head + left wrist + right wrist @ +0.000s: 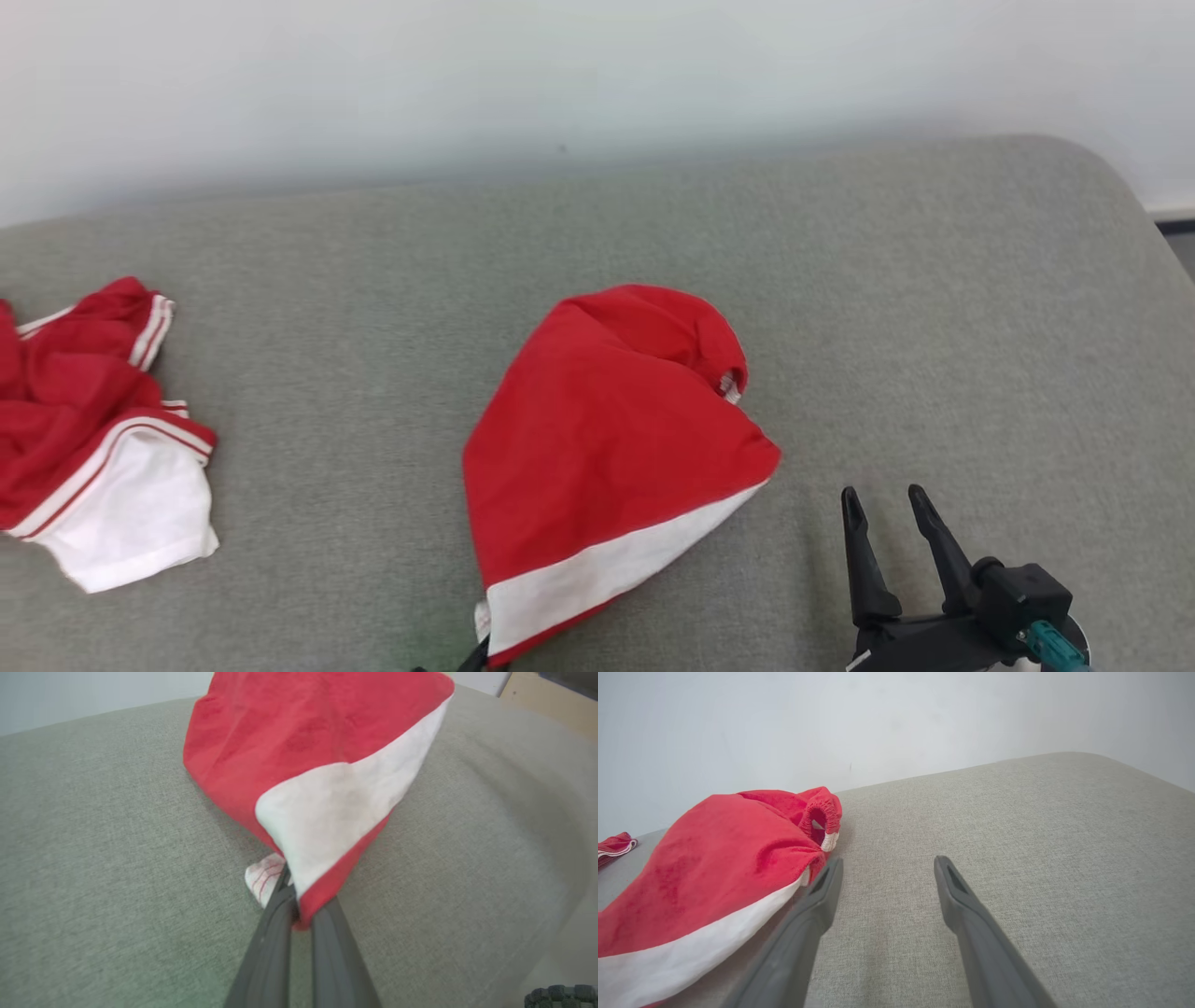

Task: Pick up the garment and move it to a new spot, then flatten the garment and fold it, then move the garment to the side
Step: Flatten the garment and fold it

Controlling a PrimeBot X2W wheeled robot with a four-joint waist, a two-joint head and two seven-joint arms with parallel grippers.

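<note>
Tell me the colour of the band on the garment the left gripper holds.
White band on red garment; clearest in left wrist view.

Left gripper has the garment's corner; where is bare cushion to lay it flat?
Widest bare patch: grey cushion right of the garment, beyond the open right gripper, back to the wall. A narrower strip lies between the garment and the crumpled red-and-white pile. Far left is crowded.

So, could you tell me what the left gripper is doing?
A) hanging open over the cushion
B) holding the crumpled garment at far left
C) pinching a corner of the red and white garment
C: the left gripper is shut on the near corner of the red and white garment.
</note>
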